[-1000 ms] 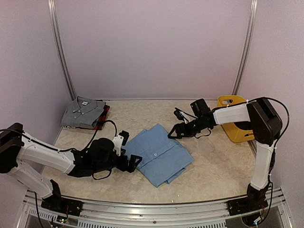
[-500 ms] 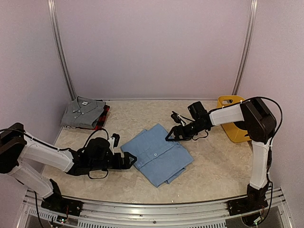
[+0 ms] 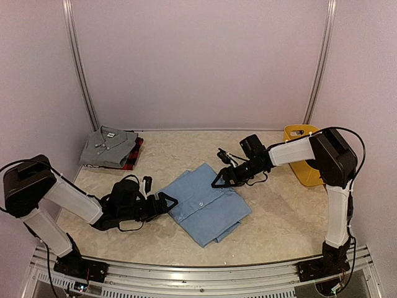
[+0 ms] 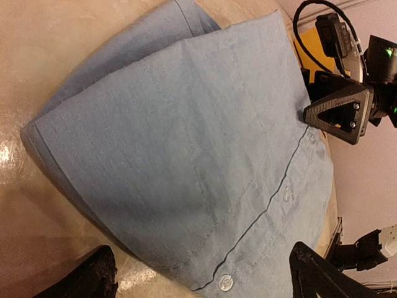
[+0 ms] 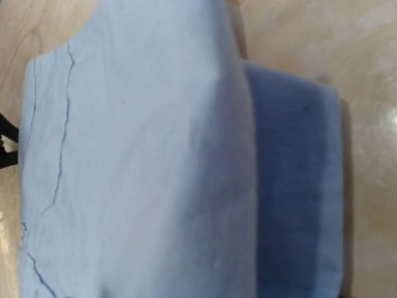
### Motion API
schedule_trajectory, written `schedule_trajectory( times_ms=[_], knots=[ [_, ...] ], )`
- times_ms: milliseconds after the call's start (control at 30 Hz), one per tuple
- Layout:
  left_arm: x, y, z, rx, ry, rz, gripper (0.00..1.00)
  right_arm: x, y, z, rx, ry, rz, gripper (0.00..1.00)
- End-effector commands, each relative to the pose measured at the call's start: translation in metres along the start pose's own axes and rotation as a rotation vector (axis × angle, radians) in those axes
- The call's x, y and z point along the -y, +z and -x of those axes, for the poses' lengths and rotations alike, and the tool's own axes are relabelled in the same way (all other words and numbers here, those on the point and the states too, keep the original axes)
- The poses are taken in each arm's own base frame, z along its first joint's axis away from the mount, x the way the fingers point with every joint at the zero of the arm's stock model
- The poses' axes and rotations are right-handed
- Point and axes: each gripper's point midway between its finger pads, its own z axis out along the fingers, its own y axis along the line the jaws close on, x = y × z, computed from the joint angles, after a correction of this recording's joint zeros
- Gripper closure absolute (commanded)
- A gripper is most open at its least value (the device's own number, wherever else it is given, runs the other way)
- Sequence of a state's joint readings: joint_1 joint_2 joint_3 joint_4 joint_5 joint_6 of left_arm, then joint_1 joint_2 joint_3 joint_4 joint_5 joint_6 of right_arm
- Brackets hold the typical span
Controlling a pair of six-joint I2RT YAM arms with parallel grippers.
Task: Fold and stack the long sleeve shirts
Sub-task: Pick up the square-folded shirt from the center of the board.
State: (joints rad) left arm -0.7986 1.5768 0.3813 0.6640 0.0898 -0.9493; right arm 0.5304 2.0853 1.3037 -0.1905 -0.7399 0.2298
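step: grab folded light blue shirt [image 3: 205, 206] f/ stack | left pincer [image 3: 169, 202] apart, hem just ahead btw fingers | right pincer [image 3: 218, 172] apart, at opp. edge | tip: scoop under all layers off worktop [image 3: 279, 211], shut both tog., lift level

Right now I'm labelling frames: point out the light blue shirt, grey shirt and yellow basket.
light blue shirt [image 3: 205, 205]: top external view, middle of folded front.
grey shirt [image 3: 107, 149]: top external view, below the collar.
yellow basket [image 3: 309, 172]: top external view, near wall.

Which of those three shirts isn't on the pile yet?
The light blue button-up cloth shirt, folded alone mid-table; the grey collared shirt lies on the red-and-black plaid one at far left.
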Motion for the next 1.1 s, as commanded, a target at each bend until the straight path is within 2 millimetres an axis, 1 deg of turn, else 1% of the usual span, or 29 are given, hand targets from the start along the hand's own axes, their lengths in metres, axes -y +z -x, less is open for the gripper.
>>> schedule_trajectory(
  times_ms=[0, 133, 233, 267, 400, 467, 633, 667, 800, 967, 1067],
  knots=[
    [-0.011, 0.006, -0.011, -0.053, -0.109, -0.014, 0.11, 0.003, 0.006, -0.028, -0.080, 0.058, -0.019, 0.16],
    [-0.013, 0.013, -0.012, -0.055, -0.132, -0.016, 0.14, -0.001, 0.002, -0.032, -0.079, 0.064, -0.016, 0.16],
    [-0.006, 0.019, 0.001, -0.021, -0.124, -0.054, 0.18, -0.002, 0.002, -0.034, -0.078, 0.070, -0.008, 0.17],
    [-0.007, 0.021, 0.003, -0.014, -0.118, -0.055, 0.19, -0.001, 0.003, -0.035, -0.080, 0.071, -0.007, 0.17],
    [0.003, 0.028, 0.016, 0.019, -0.095, -0.123, 0.30, -0.005, 0.006, -0.034, -0.080, 0.071, 0.022, 0.19],
    [0.004, 0.030, 0.022, 0.033, -0.086, -0.151, 0.38, -0.008, 0.007, -0.036, -0.082, 0.069, 0.031, 0.21],
    [0.002, 0.031, 0.029, 0.027, -0.077, -0.212, 0.55, -0.011, 0.006, -0.041, -0.075, 0.075, 0.047, 0.23],
    [0.002, 0.032, 0.029, 0.022, -0.074, -0.218, 0.57, -0.012, 0.006, -0.042, -0.075, 0.080, 0.054, 0.23],
    [-0.001, 0.036, 0.025, -0.008, -0.053, -0.202, 0.61, -0.012, 0.011, -0.051, -0.084, 0.109, 0.091, 0.24],
    [-0.003, 0.036, 0.025, -0.017, -0.037, -0.174, 0.62, -0.019, 0.021, -0.063, -0.106, 0.144, 0.132, 0.27],
    [0.000, 0.037, 0.027, -0.022, -0.028, -0.168, 0.62, -0.031, 0.030, -0.067, -0.119, 0.148, 0.173, 0.29]
  ],
)
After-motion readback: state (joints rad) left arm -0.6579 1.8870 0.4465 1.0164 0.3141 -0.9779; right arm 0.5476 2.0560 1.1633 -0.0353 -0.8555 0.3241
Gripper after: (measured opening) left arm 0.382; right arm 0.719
